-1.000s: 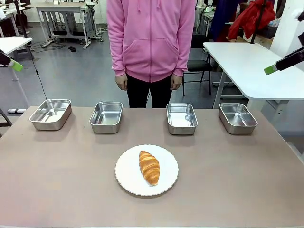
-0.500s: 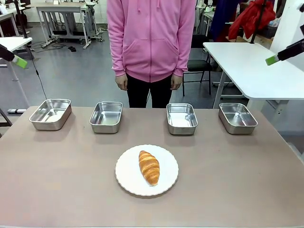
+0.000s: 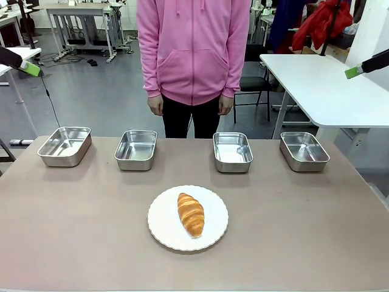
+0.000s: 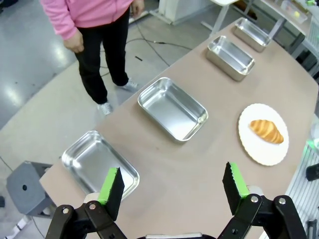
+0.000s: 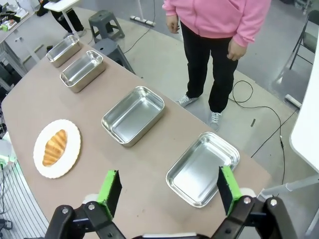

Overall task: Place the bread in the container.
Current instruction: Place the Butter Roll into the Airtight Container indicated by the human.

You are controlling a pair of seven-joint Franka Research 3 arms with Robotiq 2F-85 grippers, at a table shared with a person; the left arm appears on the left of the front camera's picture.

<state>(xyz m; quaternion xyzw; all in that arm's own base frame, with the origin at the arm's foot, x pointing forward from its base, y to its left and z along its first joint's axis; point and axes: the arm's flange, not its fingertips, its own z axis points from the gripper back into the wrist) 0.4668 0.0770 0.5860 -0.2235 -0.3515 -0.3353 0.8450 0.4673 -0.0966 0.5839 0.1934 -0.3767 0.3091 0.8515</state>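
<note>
The bread, a golden-brown croissant (image 3: 191, 214), lies on a round white plate (image 3: 159, 226) at the table's near middle. Four alike steel trays stand in a row at the far edge: far-left tray (image 3: 64, 146), second tray (image 3: 135, 149), third tray (image 3: 233, 151), far-right tray (image 3: 304, 151). All look bare inside. My left gripper (image 4: 173, 186) hangs open high over the table's left end, above the far-left tray (image 4: 99, 164), with the croissant (image 4: 266, 131) well off. My right gripper (image 5: 167, 190) hangs open high over the far-right tray (image 5: 203, 168); the croissant (image 5: 55, 147) is far from it.
A person in a pink hoodie (image 3: 193, 55) stands at the far side behind the trays, hands down. A white table (image 3: 316, 79) stands back right. In the front view the left gripper (image 3: 29, 68) and the right gripper (image 3: 355, 71) show as green pads near the side edges.
Both grippers have risen: the left pad went up and toward the middle, the right pad up and outward. The croissant, plate, trays and person have not moved.
</note>
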